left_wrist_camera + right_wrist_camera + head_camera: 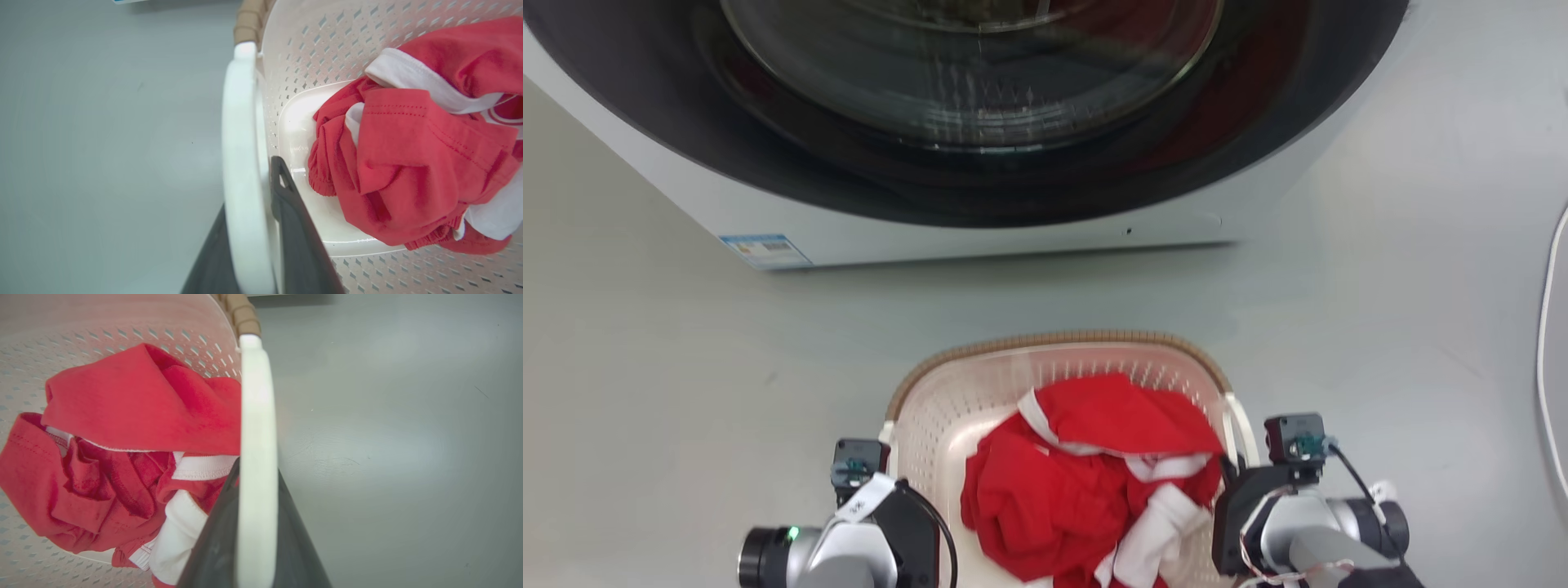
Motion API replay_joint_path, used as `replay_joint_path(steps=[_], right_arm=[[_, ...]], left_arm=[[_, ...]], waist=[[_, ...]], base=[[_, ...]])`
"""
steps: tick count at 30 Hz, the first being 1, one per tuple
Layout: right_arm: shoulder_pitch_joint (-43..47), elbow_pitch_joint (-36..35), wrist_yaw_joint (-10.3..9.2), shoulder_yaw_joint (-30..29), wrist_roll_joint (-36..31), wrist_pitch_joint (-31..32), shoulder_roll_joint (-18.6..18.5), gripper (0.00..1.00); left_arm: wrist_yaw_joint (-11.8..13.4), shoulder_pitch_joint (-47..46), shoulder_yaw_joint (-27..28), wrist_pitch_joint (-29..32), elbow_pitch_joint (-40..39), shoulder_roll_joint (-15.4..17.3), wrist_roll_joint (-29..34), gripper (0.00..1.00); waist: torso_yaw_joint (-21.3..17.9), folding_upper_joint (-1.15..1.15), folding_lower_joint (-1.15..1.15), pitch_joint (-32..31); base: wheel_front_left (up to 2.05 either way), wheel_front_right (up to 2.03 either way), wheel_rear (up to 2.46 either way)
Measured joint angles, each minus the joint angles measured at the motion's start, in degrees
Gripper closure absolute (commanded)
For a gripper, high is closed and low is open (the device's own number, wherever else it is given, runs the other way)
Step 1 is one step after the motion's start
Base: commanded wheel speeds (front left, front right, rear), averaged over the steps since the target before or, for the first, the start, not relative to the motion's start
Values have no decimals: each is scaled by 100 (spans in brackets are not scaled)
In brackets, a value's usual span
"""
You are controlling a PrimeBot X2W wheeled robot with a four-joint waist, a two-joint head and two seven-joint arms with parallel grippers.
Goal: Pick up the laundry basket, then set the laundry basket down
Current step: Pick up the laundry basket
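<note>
Head view: a pale grey floor (645, 367), smooth and faintly glossy, runs in from the left edge. One white washer (727, 204) stands at the back with a dark round door (972, 73). A small blue label (765, 250) is stuck at its lower left corner. There is open floor between washer and basket, and wide stretches of it on both sides.

One basket (1054, 337) is low in the middle, well apart from the washer, with its brown rim towards it. I cannot tell whether its base touches the floor. Inside lies one heap of red and white clothes (1086, 482); I cannot tell how many pieces. One thin white cable (1543, 327) curves along the far right edge.

There are two grippers and two handles. In the left wrist view, the left gripper (251, 192) is closed to the width of the left handle (241, 122), with one dark finger outside it and one inside by the basket wall. In the right wrist view, the right gripper (258, 469) pinches the right handle (255, 396) the same way, a finger on each side, with floor beyond it.
</note>
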Motion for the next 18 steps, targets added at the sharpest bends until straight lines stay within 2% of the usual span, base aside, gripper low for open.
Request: replay_joint_path(steps=[18], right_arm=[[1172,-114,-8,571,783,475,-11,100]], left_arm=[[9,1031,-571,415,118,51,-461,100]], waist=[[115,-1,0,-1546]], base=[[0,0,0]])
